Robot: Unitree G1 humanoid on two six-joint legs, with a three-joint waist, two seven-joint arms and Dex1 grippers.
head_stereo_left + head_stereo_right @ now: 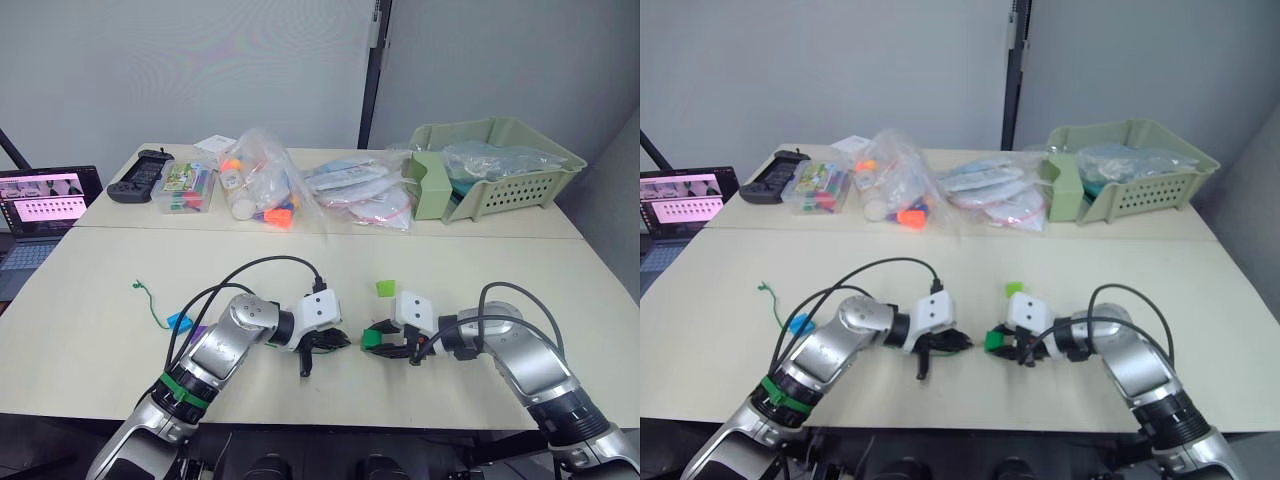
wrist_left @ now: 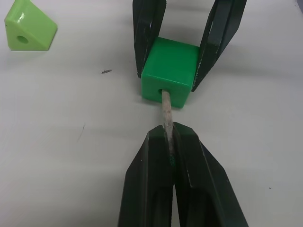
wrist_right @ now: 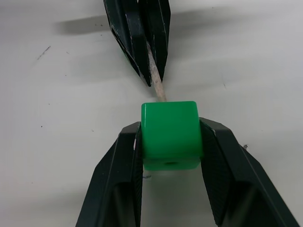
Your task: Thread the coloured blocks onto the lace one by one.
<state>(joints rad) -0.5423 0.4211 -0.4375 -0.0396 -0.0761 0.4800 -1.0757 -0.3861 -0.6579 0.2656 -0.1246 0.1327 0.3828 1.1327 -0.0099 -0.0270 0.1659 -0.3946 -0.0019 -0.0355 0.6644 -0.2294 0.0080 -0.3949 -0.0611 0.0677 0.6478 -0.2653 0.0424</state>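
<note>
My right gripper (image 3: 170,128) is shut on a dark green block (image 3: 169,135), held just above the table near its front edge. My left gripper (image 2: 171,138) is shut on the stiff pale tip of the lace (image 2: 166,108), and that tip enters the hole in the block's side. The two grippers face each other tip to tip (image 1: 350,341). The rest of the green lace (image 1: 150,299) trails off on the table to the left. A light green block (image 1: 385,288) lies just behind the right gripper. A blue block (image 1: 180,322) sits beside my left forearm.
Clear bags of toys (image 1: 262,186) and a clear box (image 1: 186,189) lie along the far table. A pale green basket (image 1: 497,166) stands at the back right. A black controller (image 1: 140,176) and a laptop (image 1: 40,215) are at the far left.
</note>
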